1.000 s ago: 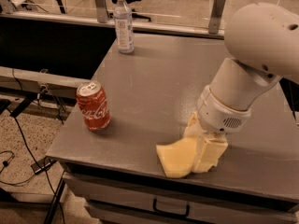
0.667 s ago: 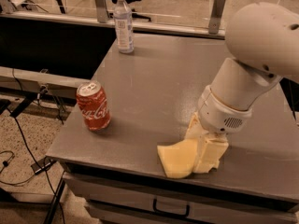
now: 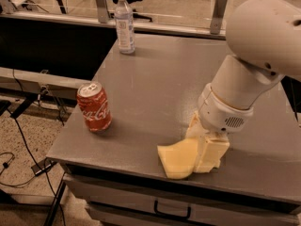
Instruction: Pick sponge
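The sponge, a flat pale-yellow foam pad with curved edges, lies near the front edge of the grey table, right of centre. My gripper, pale yellow under the white wrist, is down at the sponge's right end and touches it. The sponge's right part is hidden behind the gripper. The large white arm reaches in from the upper right.
A red soda can stands upright near the table's front left corner. A clear water bottle stands at the back left edge. A drawer front with a handle sits below the table's front edge. Cables lie on the floor at left.
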### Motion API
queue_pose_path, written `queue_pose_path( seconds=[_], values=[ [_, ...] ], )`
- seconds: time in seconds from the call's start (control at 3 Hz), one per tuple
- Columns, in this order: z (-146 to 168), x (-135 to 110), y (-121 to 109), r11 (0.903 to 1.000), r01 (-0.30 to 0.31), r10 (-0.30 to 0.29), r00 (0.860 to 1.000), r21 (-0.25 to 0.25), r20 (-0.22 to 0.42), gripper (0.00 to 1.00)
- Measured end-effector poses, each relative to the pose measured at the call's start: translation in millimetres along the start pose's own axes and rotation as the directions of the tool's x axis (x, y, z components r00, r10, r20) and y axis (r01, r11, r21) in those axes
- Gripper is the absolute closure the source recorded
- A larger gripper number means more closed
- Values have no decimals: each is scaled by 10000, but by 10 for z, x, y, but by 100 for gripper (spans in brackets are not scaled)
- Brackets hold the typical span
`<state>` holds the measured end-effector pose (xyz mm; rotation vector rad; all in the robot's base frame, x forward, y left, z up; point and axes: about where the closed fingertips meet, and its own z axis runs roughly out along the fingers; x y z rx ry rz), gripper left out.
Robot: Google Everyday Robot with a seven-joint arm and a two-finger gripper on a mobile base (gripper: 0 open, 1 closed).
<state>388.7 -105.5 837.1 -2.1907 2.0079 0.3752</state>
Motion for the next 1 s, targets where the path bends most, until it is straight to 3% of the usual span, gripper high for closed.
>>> queue_pose_path(
  seconds=[0.33,0.67,1.0],
  values=[
    [-330,-125,63,9955,348,-326,9991,886,-261,100],
    [-824,-278,119,9755,764,-655,9961,2062,-589,100],
    [-824,-278,120,9755,764,-656,9961,2064,-590,100]
  ],
)
